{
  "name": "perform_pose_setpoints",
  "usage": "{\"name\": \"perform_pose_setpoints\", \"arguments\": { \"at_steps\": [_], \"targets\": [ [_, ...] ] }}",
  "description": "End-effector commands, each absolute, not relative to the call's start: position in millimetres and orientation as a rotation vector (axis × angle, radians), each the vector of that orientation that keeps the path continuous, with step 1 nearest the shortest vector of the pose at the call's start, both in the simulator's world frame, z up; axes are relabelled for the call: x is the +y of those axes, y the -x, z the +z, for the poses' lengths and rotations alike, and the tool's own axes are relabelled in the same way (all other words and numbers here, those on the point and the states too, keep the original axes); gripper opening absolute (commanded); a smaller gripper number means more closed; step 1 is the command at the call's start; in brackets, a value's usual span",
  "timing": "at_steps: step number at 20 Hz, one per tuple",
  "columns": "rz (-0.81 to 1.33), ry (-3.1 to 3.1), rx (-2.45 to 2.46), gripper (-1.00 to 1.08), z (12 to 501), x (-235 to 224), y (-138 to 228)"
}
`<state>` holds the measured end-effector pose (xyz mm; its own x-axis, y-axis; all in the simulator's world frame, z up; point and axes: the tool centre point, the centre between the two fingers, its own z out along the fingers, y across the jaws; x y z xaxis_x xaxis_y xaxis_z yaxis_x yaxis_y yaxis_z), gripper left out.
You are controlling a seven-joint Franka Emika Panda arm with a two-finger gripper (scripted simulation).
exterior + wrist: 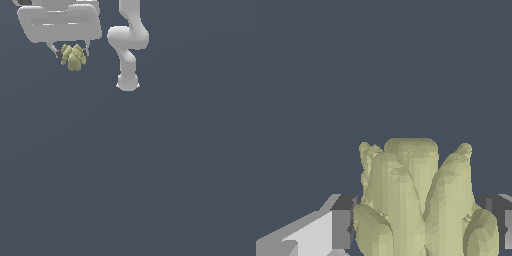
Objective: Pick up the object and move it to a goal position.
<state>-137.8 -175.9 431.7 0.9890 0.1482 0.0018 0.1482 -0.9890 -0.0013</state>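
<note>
Olive-yellow and lumpy, the object point(74, 57) sits near the top of the exterior view, toward that view's left. It hangs just under the broad white body of the gripper point(73, 52), between two thin dark fingers point(53, 49) that come down on either side of it. The fingers stand close against its flanks, so the claw is closed to about the width of the object and has hold of it. The object is narrower than the white gripper body above it. To the exterior view's right of the gripper, the white arm point(128, 42) bends down through a rounded joint to a small round base. Everything lies against a flat, dark blue-grey ground point(150, 175), and whether the object touches that ground or is raised off it cannot be told from this view.

Pale yellow-green fills the lower middle of the wrist view, where the object point(416, 200) shows close up as a cluster of rounded, faceted lobes. A finger point(342, 222), grey with a dark tip, presses against one side of it, and the other finger shows at the opposite edge of the object. Behind it there is only the same dark blue-grey ground point(381, 65).
</note>
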Motion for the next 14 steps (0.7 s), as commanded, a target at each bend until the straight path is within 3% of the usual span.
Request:
{"name": "perform_pose_setpoints", "arguments": {
  "at_steps": [1,14],
  "targets": [
    [-0.001,3.131,-0.235,-1.0,444.8,-183.6,144.1],
    [0.0,3.133,-0.235,-1.0,460.9,-193.8,149.4]
  ]
}}
